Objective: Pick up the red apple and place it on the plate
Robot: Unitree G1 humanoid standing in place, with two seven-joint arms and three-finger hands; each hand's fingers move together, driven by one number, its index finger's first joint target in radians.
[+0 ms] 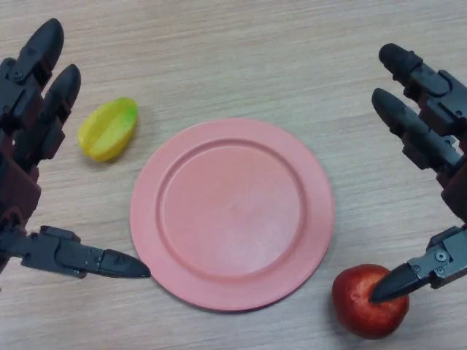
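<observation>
Red apple (368,300) sits lower right of frame, just off the pink plate (232,213) rim. Your right hand (430,138) is nearest, fingers spread, thumb tip over the apple. Left hand (33,138) spread too, far side.

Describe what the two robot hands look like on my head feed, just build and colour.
Both are black. The left robot hand and the right robot hand each have thick, segmented fingers tapering to smooth rounded tips, plus a slimmer thumb ending in a pointed tip. Blocky housings with small screws join the segments. A dark reddish-brown panel shows along the left palm. No markings are visible.
</observation>
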